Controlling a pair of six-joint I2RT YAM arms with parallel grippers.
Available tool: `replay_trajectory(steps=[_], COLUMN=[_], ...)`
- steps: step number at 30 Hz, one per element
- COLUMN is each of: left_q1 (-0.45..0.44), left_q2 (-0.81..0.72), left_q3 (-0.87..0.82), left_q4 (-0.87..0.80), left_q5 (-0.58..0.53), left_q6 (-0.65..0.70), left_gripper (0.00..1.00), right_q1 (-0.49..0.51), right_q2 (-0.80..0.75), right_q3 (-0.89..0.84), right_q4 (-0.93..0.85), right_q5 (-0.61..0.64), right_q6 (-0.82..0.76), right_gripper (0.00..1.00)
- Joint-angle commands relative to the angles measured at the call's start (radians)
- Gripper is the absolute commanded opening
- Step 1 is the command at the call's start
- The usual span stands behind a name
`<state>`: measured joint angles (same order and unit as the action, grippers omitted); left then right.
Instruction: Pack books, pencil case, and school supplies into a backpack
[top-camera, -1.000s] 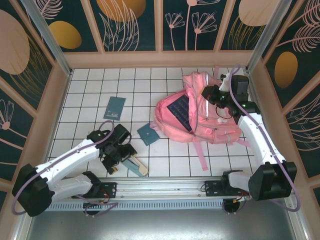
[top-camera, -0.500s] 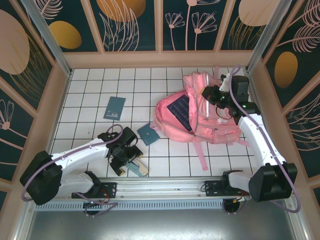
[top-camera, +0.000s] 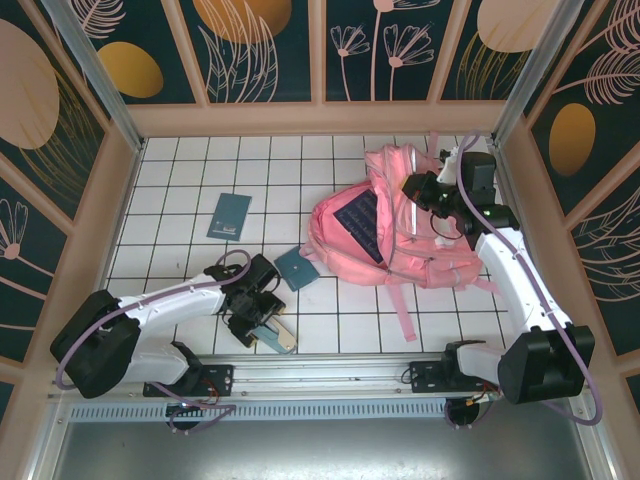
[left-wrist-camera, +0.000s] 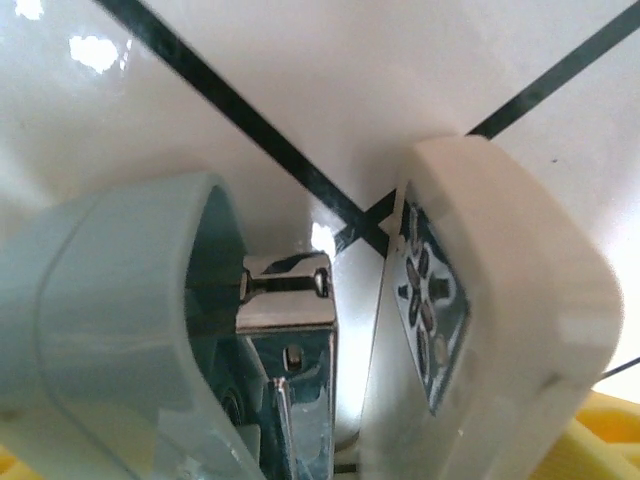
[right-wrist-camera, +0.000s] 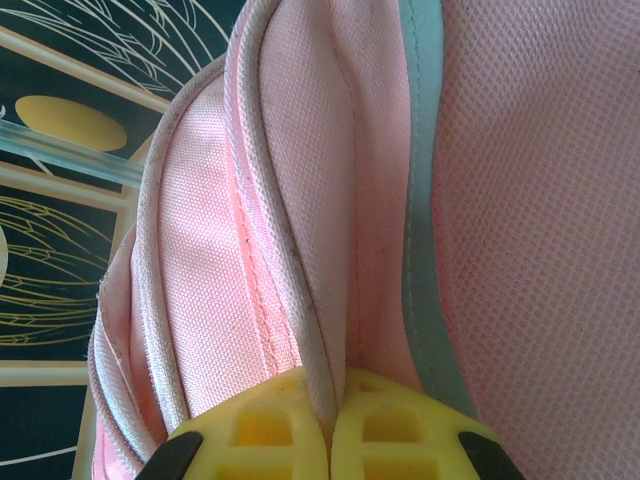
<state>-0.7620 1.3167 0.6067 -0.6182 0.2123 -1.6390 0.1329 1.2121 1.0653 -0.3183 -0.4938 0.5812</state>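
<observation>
The pink backpack (top-camera: 425, 250) lies at the right with its main pocket held open. A dark navy book (top-camera: 362, 222) shows inside the opening. My right gripper (top-camera: 415, 188) is shut on the backpack's pale fabric rim (right-wrist-camera: 300, 300), pinched between the yellow fingertips (right-wrist-camera: 270, 430). The teal-and-cream stapler (top-camera: 275, 337) lies on the tiles near the front edge. My left gripper (top-camera: 260, 322) stands open right over the stapler, one jaw on each side. Close up, the stapler's cream base (left-wrist-camera: 500, 300) and teal arm (left-wrist-camera: 110, 300) stay splayed apart, with the left gripper (left-wrist-camera: 310, 455) astride them.
Two dark teal flat squares lie on the white tiles, one (top-camera: 229, 215) at mid left and one (top-camera: 296, 267) beside the backpack's lower left corner. A pink strap (top-camera: 402, 312) trails toward the front rail. Patterned walls close in the back and both sides.
My left gripper has shifted right and down onto the stapler, and its jaws have narrowed around it. The right gripper and backpack have not moved.
</observation>
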Motion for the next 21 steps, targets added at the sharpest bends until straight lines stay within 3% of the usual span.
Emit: replay_trajectory(steps=[1,10,14,21], left_q1=[0.027,0.066,0.066,0.069], left_q2=[-0.002,0.060,0.074,0.038], left_q3=[0.023,0.025,0.032,0.148], left_q4=[-0.013,0.035,0.046,-0.023], left_q5=[-0.077,-0.077,-0.082,-0.177], left_q6=[-0.021,0.025,0.041,0.147], left_gripper=[0.71,0.51,0.47,0.31], right_q1=[0.008,0.007,0.007,0.008], right_q2=[-0.043,-0.045,-0.046,-0.052], right_q3=[0.001,0.001,0.001,0.006], right_q4=[0.067,0.056,0.054,0.048], right_q5=[0.011,0.023,0.023,0.024], right_q6=[-0.022,-0.037,-0.040,-0.044], right_gripper=[0.00,0.00,0.00,0.00])
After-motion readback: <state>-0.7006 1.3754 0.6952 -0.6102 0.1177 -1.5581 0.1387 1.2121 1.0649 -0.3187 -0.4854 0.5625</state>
